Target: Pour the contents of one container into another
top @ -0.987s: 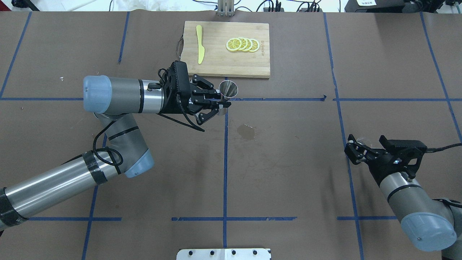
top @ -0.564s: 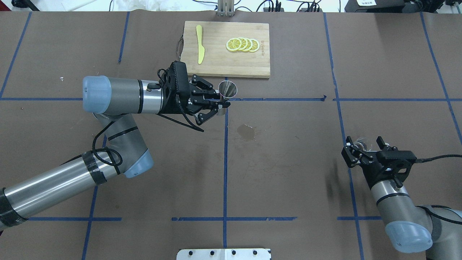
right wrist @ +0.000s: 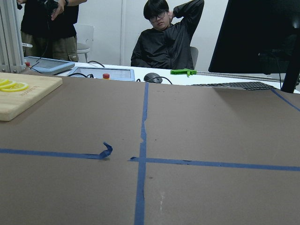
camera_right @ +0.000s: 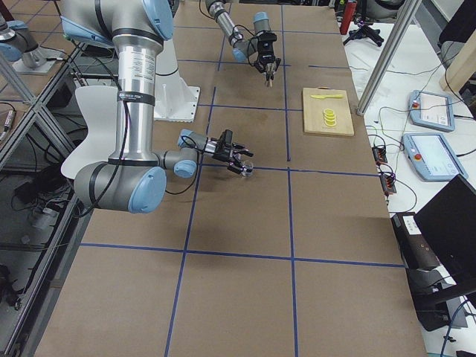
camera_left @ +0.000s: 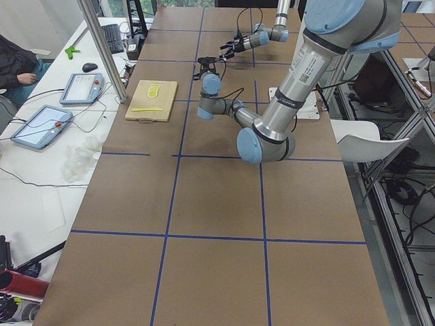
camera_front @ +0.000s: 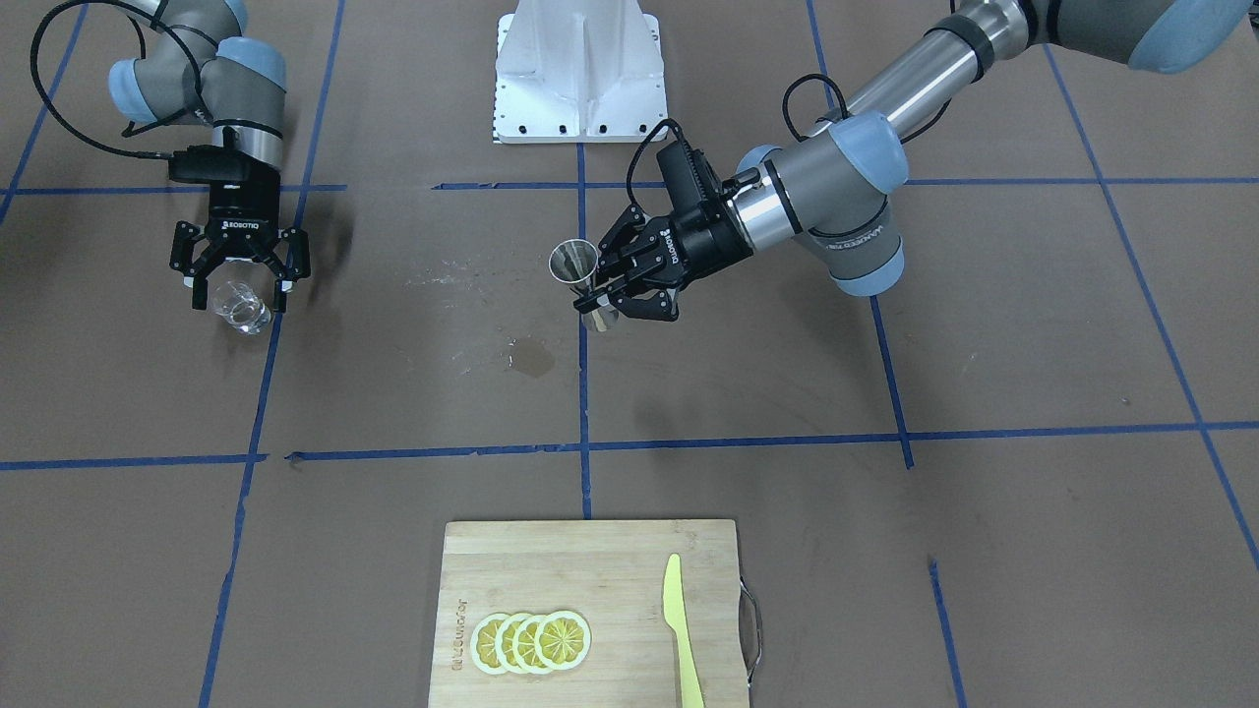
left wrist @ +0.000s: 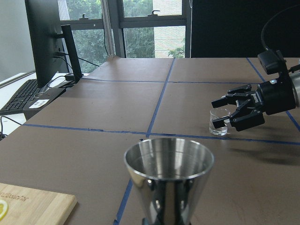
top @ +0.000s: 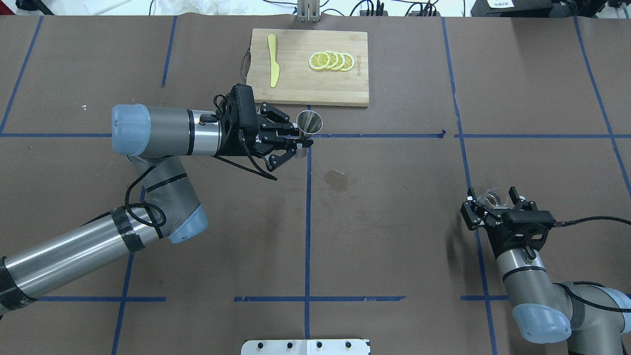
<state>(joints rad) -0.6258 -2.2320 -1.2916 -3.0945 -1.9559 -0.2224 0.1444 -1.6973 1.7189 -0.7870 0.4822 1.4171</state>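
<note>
The clear glass cup is standing upright on the desk, towards the end on the robot's right and just beside a blue tape line. The right tool is reaching in nearly sideways at the cup with its fingers spread wide, one on either side of the glass; they are standing wider than the cup and are gripping nothing. Well apart, near the middle of the desk, the steel jigger is being held upright with its open upper cone facing up. The left tool, reaching in sideways, is clamping its fingers on the jigger's narrow waist. A small dark patch is showing on the brown covering near the jigger. Beyond it, at the middle of the desk's edge opposite the robot, a wooden cutting board is lying flat. The board is carrying a row of overlapping lemon slices and a yellow knife, which are lying apart.
</note>
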